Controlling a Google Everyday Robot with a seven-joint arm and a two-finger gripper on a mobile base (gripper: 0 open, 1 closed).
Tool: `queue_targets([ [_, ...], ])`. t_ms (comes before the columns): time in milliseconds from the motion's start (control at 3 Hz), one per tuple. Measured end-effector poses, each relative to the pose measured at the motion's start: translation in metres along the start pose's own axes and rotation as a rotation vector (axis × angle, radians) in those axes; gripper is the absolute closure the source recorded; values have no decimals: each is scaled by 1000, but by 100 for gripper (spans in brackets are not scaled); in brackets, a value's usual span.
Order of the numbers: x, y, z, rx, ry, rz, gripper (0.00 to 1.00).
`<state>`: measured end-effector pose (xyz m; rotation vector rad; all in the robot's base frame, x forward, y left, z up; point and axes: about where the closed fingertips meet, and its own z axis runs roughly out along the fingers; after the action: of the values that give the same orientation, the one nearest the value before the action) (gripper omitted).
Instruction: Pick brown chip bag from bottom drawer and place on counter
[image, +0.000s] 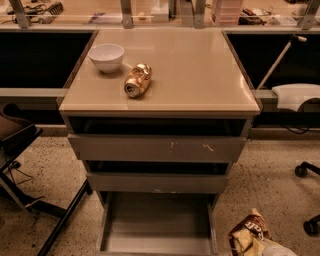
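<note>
The brown chip bag (248, 229) hangs at the bottom right, outside and to the right of the open bottom drawer (156, 223), above the speckled floor. My gripper (256, 243) comes in from the bottom right corner and is shut on the bag's lower part; only a pale piece of the arm (275, 249) shows. The drawer's tray looks bare. The beige counter (190, 70) tops the cabinet and carries a white bowl (106, 56) and a crushed gold can (137, 80) on its left side.
Two taller grey drawers (157, 148) stand partly open above the bottom one. A dark chair and its legs (20, 140) stand at the left. Chair wheels (301, 170) and a white armrest (297, 95) are at the right. A cluttered long desk (250, 15) runs behind.
</note>
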<state>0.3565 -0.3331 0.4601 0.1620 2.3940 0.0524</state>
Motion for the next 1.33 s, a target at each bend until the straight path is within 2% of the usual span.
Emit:
queue_targets([
  [333,13,13,-13,-37,88,-23,100],
  [667,8,75,-46,-167,199,-12,100],
  [1000,-15,143,-98,-296,296,56,100],
  [1333,-16,143,-98,-296,295,56,100],
])
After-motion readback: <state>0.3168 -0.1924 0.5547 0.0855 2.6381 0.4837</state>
